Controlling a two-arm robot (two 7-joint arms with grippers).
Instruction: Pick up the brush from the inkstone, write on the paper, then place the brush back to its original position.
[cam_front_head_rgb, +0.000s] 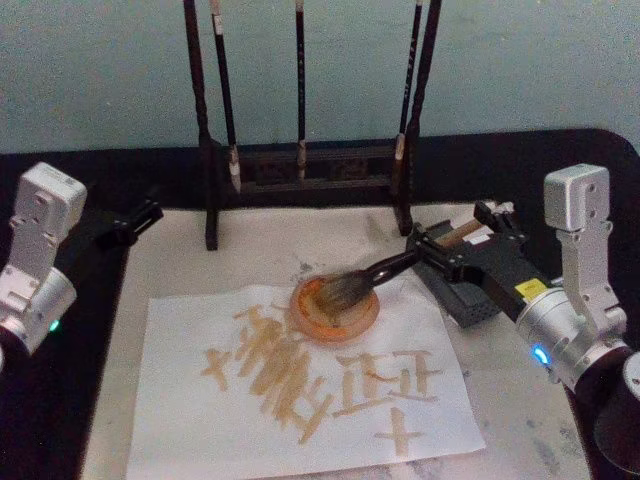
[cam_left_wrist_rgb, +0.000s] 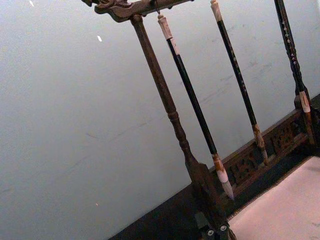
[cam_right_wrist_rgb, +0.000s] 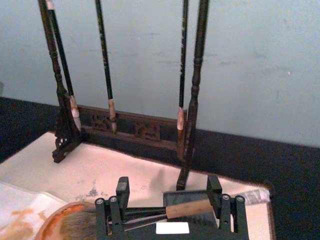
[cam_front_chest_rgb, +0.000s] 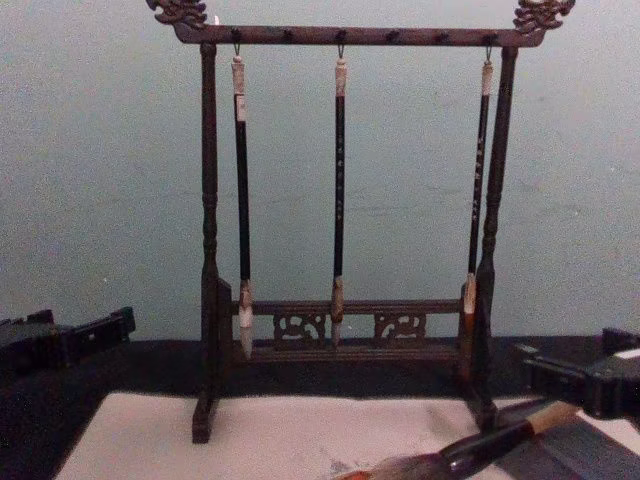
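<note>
The brush (cam_front_head_rgb: 385, 268) lies slanted. Its bushy bristles sit in an orange dish (cam_front_head_rgb: 335, 308) and its tan handle (cam_right_wrist_rgb: 189, 209) rests over the dark grey inkstone (cam_front_head_rgb: 478, 303). My right gripper (cam_front_head_rgb: 455, 225) stands open over the inkstone, its fingers spaced along the handle, and its pads (cam_right_wrist_rgb: 122, 189) are clear of it. In the chest view the brush (cam_front_chest_rgb: 480, 450) slants up towards that right gripper (cam_front_chest_rgb: 585, 380). The white paper (cam_front_head_rgb: 200, 420) carries tan strokes. My left gripper (cam_front_head_rgb: 130, 225) is parked at the far left, off the mat.
A dark wooden rack (cam_front_head_rgb: 300, 165) with three slim hanging brushes (cam_front_chest_rgb: 339, 190) stands at the back of the off-white mat (cam_front_head_rgb: 260, 235). The orange dish sits on the paper's far edge. Black tabletop (cam_front_head_rgb: 60, 420) borders the mat on both sides.
</note>
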